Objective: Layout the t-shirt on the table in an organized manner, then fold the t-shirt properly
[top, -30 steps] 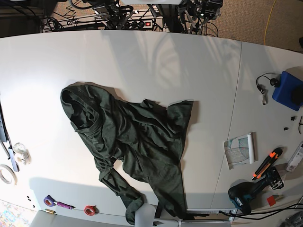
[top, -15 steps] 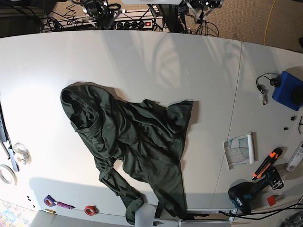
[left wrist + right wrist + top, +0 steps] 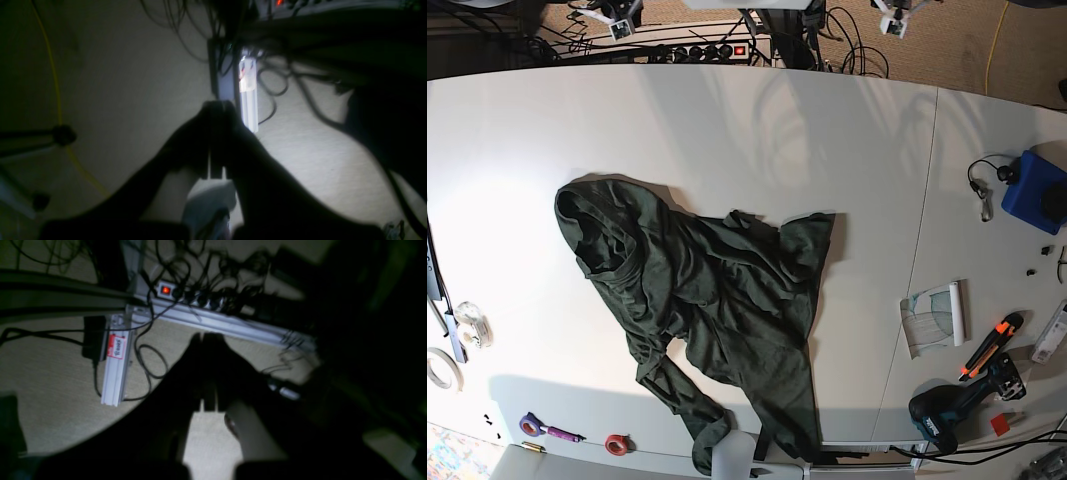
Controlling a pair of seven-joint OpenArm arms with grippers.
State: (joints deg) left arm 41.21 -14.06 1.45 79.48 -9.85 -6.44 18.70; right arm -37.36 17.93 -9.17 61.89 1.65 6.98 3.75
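A dark green t-shirt lies crumpled on the white table, left of centre, with one end trailing over the near edge. Neither gripper is near it. Both arms sit beyond the table's far edge: my right gripper shows at the top left of the base view and my left gripper at the top right. In the left wrist view my left gripper is a dark silhouette over the floor, fingers pressed together and empty. My right gripper is likewise shut on nothing, above a power strip.
On the table's right side are a blue box, a rolled paper, an orange cutter and a drill. Tape rolls, a purple marker and red tape lie near the left and front edges.
Behind the far edge the two arms have drifted apart, the right one toward the base view's left, the left one toward its right. The t-shirt has not moved.
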